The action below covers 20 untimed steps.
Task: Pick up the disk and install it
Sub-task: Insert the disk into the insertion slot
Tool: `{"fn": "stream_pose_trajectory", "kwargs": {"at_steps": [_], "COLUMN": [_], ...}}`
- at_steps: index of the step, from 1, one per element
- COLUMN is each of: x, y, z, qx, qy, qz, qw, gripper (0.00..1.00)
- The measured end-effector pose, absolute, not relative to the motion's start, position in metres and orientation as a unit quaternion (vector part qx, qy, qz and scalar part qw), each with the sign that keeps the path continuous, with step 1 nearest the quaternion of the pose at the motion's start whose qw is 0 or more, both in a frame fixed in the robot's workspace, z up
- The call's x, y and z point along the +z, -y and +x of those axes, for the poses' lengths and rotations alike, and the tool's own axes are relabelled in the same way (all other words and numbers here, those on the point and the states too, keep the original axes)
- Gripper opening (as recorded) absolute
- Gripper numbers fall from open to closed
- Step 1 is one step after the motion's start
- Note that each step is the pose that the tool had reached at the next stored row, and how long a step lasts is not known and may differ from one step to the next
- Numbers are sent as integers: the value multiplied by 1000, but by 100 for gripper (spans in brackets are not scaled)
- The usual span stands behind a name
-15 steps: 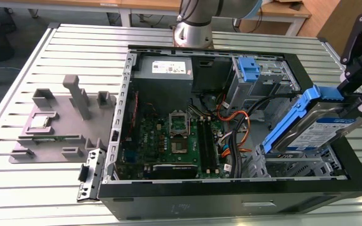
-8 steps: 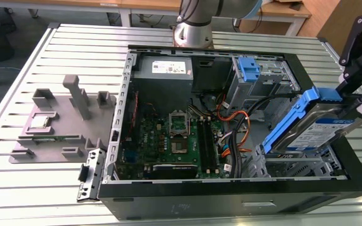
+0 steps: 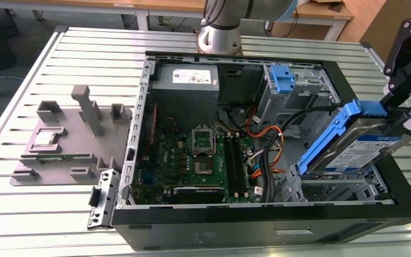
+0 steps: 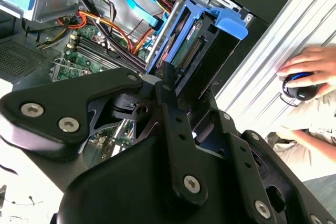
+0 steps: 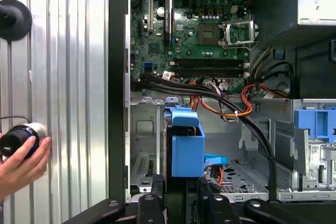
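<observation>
The disk (image 3: 355,142), a silver drive with a white-and-blue label in blue plastic rails, hangs tilted over the metal drive cage (image 3: 341,190) at the open computer case's front corner, on the exterior view's right. My black gripper (image 3: 408,115) is shut on its upper end, and the lower end dips into the case. In the second wrist view the disk's blue frame (image 4: 210,30) sits just past one of my fingers (image 4: 168,93). In the first wrist view its blue handle end (image 5: 186,148) stands over the cage (image 5: 144,145), just beyond my gripper (image 5: 178,205).
The case holds a green motherboard (image 3: 191,155), a grey power-supply box (image 3: 184,77), a lone blue bracket (image 3: 282,77) and orange and black cables (image 3: 266,142) beside the cage. A grey parts fixture (image 3: 70,134) lies on the slatted table. A person's hand (image 5: 21,156) holds a black knob near the case.
</observation>
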<state>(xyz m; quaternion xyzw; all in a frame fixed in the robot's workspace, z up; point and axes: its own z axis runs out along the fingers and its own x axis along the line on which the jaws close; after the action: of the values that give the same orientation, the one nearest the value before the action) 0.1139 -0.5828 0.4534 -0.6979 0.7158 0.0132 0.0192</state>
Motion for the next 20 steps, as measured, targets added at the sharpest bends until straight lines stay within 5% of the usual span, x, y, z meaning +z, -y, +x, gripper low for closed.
{"fn": "stream_pose_trajectory", "kwargs": {"at_steps": [20], "x": [433], "y": [583], "z": [113], "qx": [12], "qy": [-716], "qz": [-698], "qw": [20], "gripper": [35]}}
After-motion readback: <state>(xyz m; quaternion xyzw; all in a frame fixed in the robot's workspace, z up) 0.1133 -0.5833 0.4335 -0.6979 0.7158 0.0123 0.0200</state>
